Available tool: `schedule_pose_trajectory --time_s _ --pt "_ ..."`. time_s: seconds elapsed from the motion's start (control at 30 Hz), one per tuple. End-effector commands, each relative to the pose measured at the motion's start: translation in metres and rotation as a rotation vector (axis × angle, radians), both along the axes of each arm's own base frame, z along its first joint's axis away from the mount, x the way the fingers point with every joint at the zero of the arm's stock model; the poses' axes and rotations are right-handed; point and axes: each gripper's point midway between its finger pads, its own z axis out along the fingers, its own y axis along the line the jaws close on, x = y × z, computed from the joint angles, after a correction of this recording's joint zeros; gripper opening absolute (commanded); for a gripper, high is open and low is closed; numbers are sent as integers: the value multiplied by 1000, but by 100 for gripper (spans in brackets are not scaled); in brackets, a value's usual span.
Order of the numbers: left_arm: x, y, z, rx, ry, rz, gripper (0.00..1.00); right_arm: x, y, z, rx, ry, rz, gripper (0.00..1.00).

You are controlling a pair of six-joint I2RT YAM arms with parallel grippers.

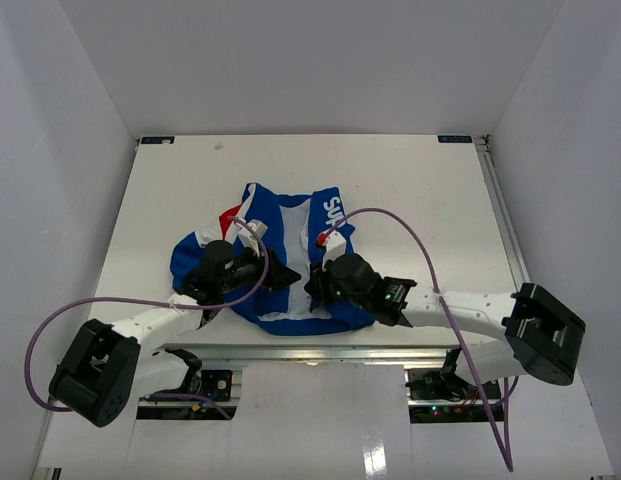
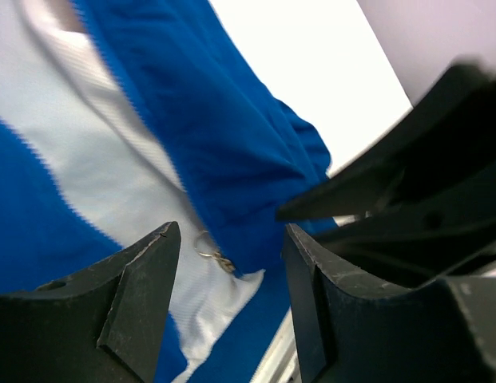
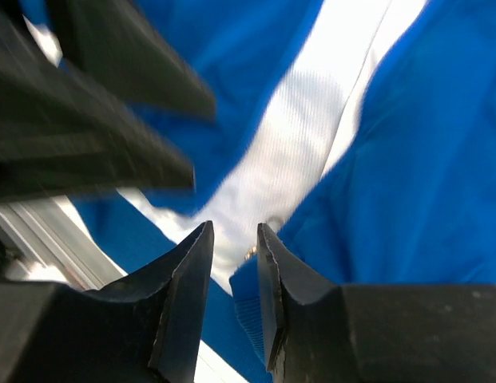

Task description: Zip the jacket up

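The jacket (image 1: 290, 235) lies front up on the table (image 1: 420, 190), unzipped, its hem toward me at the near edge. Both my grippers sit low over that hem, because that is where the zipper has to be started. My left gripper (image 2: 232, 239) is spread wide and empty, framing the small metal pull (image 2: 214, 256) at the foot of one blue front edge, well placed, I judge, to close on it. My right gripper (image 3: 234, 236) hovers at the same front edge, jaws only slightly apart and gripping nothing, probably to steady that side. The jacket is royal blue and rumpled, its fronts parted over white ribbed lining (image 2: 96, 152). Red and white show on my left, white letters on my right.
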Motion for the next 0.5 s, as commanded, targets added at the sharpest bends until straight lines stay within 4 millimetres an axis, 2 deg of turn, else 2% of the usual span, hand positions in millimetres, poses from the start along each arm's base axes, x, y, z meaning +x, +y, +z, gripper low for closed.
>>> schedule_pose_trajectory --time_s 0.0,0.1,0.23,0.33,0.47 --pt "13 18 8 10 -25 97 65 1 -11 -15 -54 28 -97 35" --pt "12 19 8 6 -18 102 66 -1 -42 -37 -99 32 -187 37" --pt "10 13 7 -1 1 59 66 -5 -70 -52 -163 28 -243 46" --pt "10 10 4 -5 8 44 66 -6 -78 -58 -179 27 -251 48" --pt "6 7 3 -15 10 12 66 -12 -76 -66 -177 36 -222 49"
